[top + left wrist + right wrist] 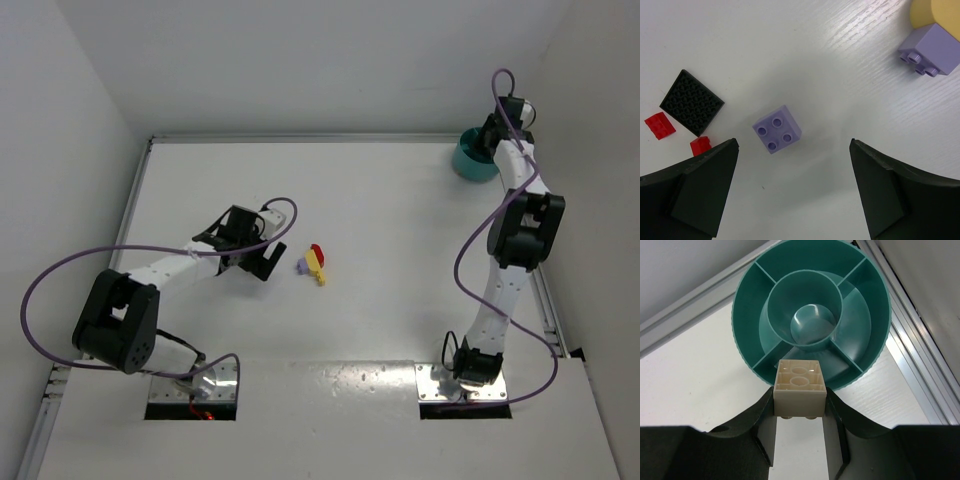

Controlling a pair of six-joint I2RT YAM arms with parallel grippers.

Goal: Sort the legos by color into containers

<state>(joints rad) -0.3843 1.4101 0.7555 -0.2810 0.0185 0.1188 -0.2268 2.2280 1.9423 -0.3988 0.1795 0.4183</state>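
While a yellow brick [935, 12] is cut off at the view's corner, the counter [840, 90] below the released left jaws holds two purple bricks [777, 129], two red bits [660, 125] and one black plate [692, 102]; right jaws grasp one pale brick [800, 380], hiding the near rim of the bowl [742, 325]

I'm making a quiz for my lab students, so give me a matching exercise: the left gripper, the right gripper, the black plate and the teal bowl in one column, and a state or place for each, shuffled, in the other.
1. left gripper
2. right gripper
3. black plate
4. teal bowl

A. at the far right corner of the table
B. shut on a pale brick
C. open, above a purple brick
D. flat on the table beside two red bricks

Pairs: 1-C, 2-B, 3-D, 4-A
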